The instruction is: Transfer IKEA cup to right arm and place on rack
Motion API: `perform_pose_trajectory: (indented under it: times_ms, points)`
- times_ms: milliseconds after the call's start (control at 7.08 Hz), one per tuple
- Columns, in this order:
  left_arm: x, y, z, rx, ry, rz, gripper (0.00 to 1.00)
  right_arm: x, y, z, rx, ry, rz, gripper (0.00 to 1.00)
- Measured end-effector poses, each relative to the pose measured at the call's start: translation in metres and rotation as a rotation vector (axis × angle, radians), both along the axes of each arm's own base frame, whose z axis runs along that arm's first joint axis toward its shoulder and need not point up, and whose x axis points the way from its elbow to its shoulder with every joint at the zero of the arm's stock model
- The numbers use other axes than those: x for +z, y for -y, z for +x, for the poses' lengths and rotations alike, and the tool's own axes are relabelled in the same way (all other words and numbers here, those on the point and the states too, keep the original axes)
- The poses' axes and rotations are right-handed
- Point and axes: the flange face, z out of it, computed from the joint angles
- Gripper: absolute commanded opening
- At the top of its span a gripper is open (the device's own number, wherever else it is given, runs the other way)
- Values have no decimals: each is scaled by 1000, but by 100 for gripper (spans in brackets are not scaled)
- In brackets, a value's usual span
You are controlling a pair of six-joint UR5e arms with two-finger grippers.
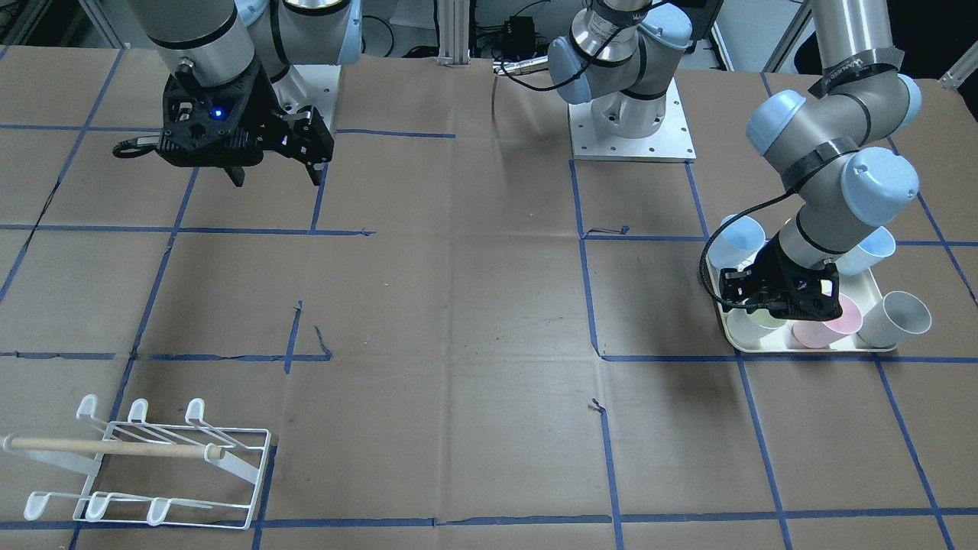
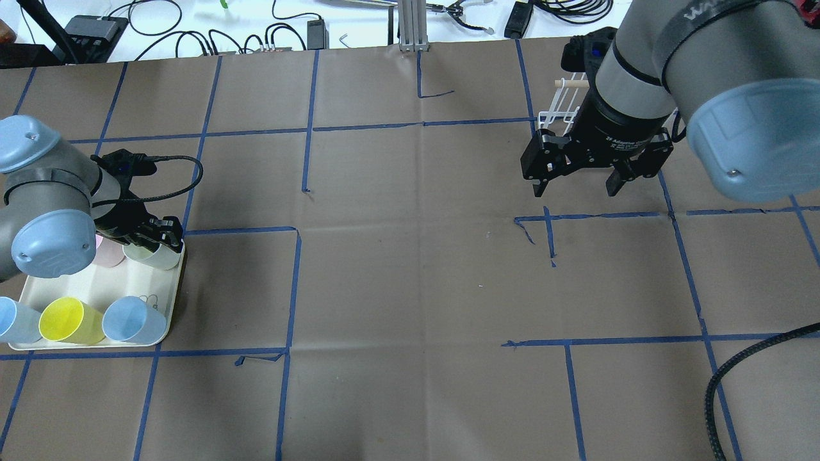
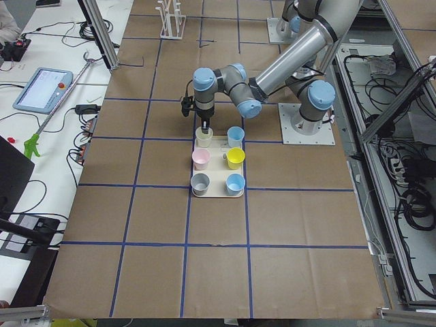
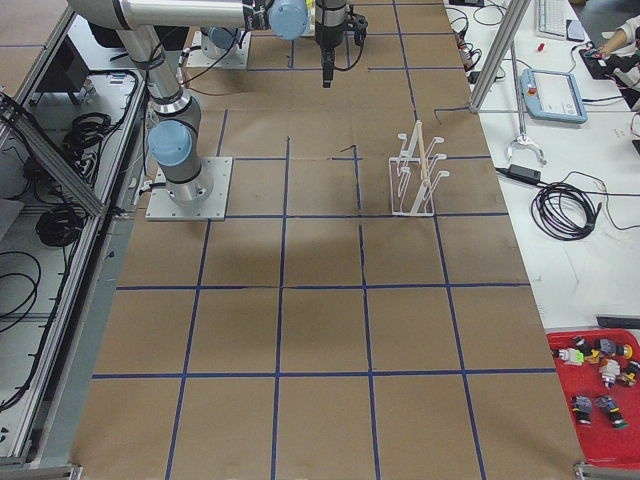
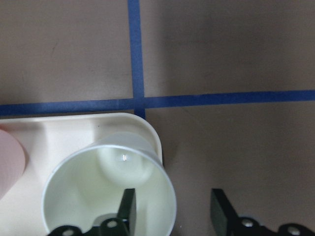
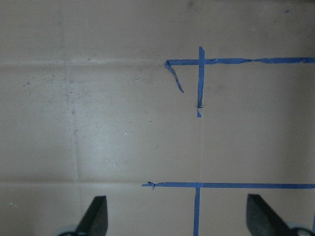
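A pale green IKEA cup (image 5: 88,187) stands upright at a corner of the cream tray (image 5: 59,132). My left gripper (image 5: 173,201) is open and straddles the cup's wall, one finger inside and one outside on the table side. In the overhead view the same cup (image 2: 157,257) sits under the left gripper (image 2: 154,237). My right gripper (image 2: 575,190) hangs open and empty above bare table, far from the tray. The white wire rack (image 1: 153,466) with its wooden dowel stands on the table beyond the right arm, partly hidden by the arm in the overhead view.
Several other cups share the tray (image 2: 128,282): a yellow one (image 2: 64,320), a blue one (image 2: 131,318) and a pink one (image 2: 106,253) right beside the green cup. Blue tape lines grid the brown table. A thick black hose (image 2: 737,378) crosses the near right corner.
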Motion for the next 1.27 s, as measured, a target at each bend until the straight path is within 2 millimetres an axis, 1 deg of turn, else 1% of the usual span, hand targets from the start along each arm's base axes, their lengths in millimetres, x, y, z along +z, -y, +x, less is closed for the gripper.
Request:
perform_pose_trajectory:
  times_ms: [141,283,424,565,707,848,989,1131,1272]
  points:
    - [0,0,1,1,1,0,0,0,0,0,0,0,1,100]
    - [2,0,6,10,3,-3,0,0,0,0,0,-1,1,100]
    - [5,-1,16,26,7,-7,0,0,1,0,0,-1,0,100]
    - [11,-2,22,38,13,-16,0,2,1,0,1,-1,-4,100]
    - [24,-1,26,44,24,-35,0,2,1,0,-2,0,-3,100]
    - [46,4,27,49,37,-61,0,1,0,0,-7,4,1,100]
    - [77,11,25,55,41,-80,0,0,0,1,-10,10,3,100]
    - [115,22,20,53,40,-96,0,0,0,2,-12,16,2,100]
    - [153,34,10,40,42,-111,0,2,4,4,-36,37,-29,100]
